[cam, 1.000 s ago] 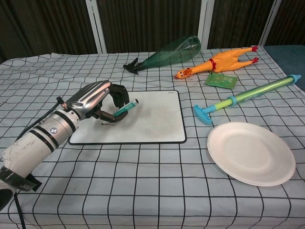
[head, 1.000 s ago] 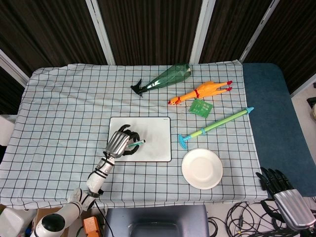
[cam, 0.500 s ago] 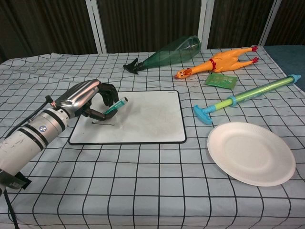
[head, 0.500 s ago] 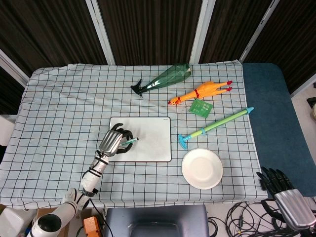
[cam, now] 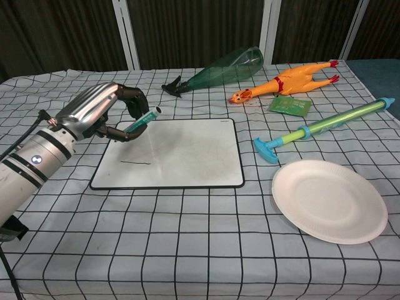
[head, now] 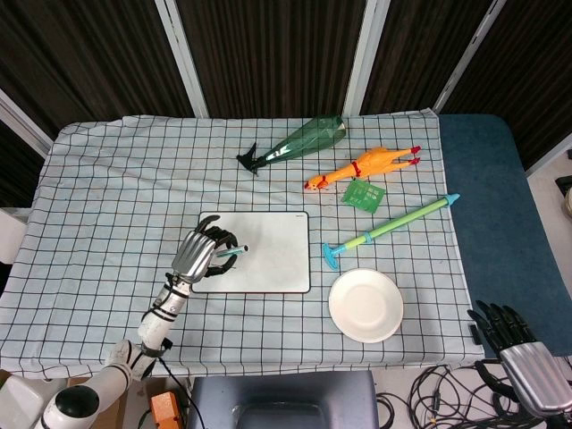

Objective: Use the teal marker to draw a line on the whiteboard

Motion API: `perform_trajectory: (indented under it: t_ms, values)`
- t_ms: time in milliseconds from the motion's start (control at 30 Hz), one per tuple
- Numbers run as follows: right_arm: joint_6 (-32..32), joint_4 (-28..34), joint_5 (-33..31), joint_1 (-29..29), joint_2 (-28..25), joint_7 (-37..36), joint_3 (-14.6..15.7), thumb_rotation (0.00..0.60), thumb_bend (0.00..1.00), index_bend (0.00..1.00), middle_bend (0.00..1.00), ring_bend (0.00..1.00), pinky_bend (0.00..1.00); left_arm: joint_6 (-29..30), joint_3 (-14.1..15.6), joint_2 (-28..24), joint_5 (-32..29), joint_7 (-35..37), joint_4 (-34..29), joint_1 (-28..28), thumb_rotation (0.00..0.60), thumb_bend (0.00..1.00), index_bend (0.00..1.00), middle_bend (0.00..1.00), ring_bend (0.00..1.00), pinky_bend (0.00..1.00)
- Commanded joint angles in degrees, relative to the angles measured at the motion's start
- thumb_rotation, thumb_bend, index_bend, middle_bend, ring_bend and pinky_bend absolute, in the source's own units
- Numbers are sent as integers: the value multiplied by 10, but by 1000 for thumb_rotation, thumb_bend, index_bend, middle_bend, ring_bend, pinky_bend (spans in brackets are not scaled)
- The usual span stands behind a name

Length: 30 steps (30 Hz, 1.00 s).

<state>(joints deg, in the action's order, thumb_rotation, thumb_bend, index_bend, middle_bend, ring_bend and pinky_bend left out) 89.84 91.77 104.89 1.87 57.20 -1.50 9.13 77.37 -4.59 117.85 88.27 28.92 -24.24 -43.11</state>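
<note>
My left hand (cam: 100, 111) (head: 198, 252) holds the teal marker (cam: 142, 119) (head: 230, 255), lifted above the left part of the whiteboard (cam: 181, 150) (head: 268, 246). The marker tilts, its pale end up and to the right. A short dark line (cam: 134, 162) lies on the board's left part, below the hand. My right hand (head: 523, 362) hangs off the table at the lower right of the head view, fingers spread and holding nothing.
A white paper plate (cam: 329, 200) lies right of the board. A teal and green water squirter (cam: 325, 127), a rubber chicken (cam: 284, 81), a green card (cam: 290, 104) and a green bottle (cam: 220, 69) lie across the back and right.
My left hand has lifted the marker off the board and drawn back to the left, uncovering a short dark line. The right hand stays put.
</note>
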Motion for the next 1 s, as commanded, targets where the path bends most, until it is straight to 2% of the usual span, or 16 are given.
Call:
perform_trajectory:
  t_ms: [33,267,467,667,800,900,1000]
  values:
    - [2,-1,3,1,1,1,1,600,328,0,0,0,72,14,6,-30,4,-38,-13,18,600,495,771,756,468,199]
    - [2,-2,10,1,3,6,3,600,328,0,0,0,72,-46,17,-65,-15,-97,23,61,600,475,746,736,444,182]
    - [1,-1,13,0,3,7,4,600,328,0,0,0,72,-100,31,-70,-17,-143,73,79,600,476,689,657,350,146]
    - [-2,0,13,0,4,10,4,600,328,0,0,0,72,-115,34,-75,-17,-138,84,84,600,454,592,504,234,123]
    - [0,0,12,0,4,9,4,600,328,0,0,0,72,-130,41,-80,-11,-129,77,85,600,395,449,383,161,105]
    - [0,0,12,0,4,9,4,600,328,0,0,0,72,-136,45,-84,-8,-121,69,86,600,356,378,344,132,95]
    - [0,0,12,0,4,9,4,600,328,0,0,0,72,-136,46,-87,-6,-119,62,86,600,340,352,323,118,92]
